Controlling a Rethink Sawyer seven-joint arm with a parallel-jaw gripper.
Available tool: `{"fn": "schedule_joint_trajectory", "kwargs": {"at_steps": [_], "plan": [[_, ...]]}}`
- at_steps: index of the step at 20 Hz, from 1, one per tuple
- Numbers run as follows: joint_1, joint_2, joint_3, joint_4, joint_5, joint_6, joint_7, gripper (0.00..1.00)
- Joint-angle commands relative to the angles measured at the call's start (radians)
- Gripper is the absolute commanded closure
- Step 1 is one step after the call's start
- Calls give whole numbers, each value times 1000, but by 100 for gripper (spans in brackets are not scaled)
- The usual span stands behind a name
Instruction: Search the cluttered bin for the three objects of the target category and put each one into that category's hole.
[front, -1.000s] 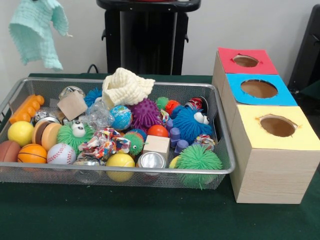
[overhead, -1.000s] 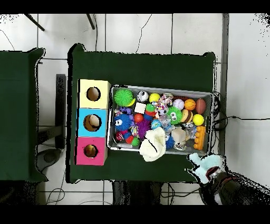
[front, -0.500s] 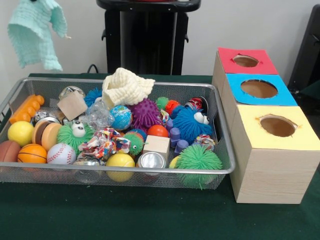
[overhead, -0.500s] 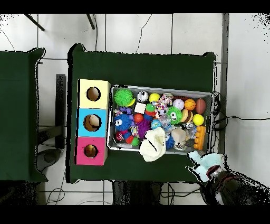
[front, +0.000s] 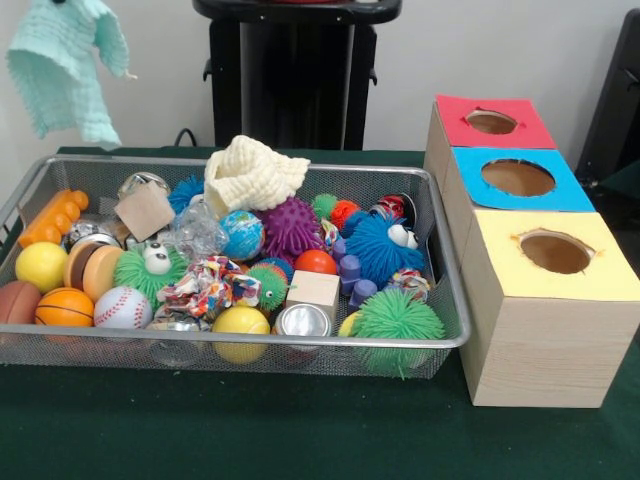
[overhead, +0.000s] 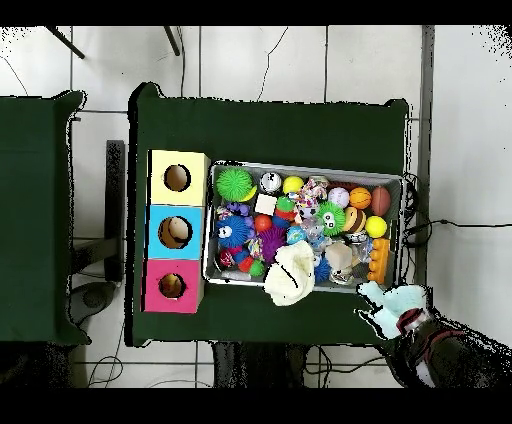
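1. Mint-green cloth (front: 67, 66) dangling in the air at the upper left of the front view, above and outside the bin's corner; gripper (overhead: 412, 322) only partly seen in the overhead view, just past the bin's corner, above the same cloth.
2. Jaws clenched, holding the hanging cloth.
3. Wire mesh bin (front: 448, 300) resting on the green table (front: 300, 430), packed with toys.
4. Cream knitted cloth (front: 252, 172) draped over the bin's far rim, spilling partly outside in the overhead view.
5. Rope-like multicoloured fabric toy (front: 208, 285) lying near the bin's middle front, beside a yellow ball (front: 240, 325) and a baseball (front: 122, 308).
6. Purple spiky ball (front: 291, 228), blue fuzzy creature (front: 383, 247) and green spiky ball (front: 397, 318) crowded toward the box side.
7. Three boxes beside the bin in a row: red-topped (front: 493, 121), blue-topped (front: 518, 178), yellow-topped (front: 552, 254), each with a round hole.
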Motion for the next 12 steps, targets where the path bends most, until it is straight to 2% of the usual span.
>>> {"fn": "schedule_joint_trajectory", "kwargs": {"at_steps": [1,4,12], "plan": [[-31,17,125,16,29,90,-287,100],[-30,40,137,27,20,58,-252,100],[9,25,147,39,35,64,-174,100]]}}
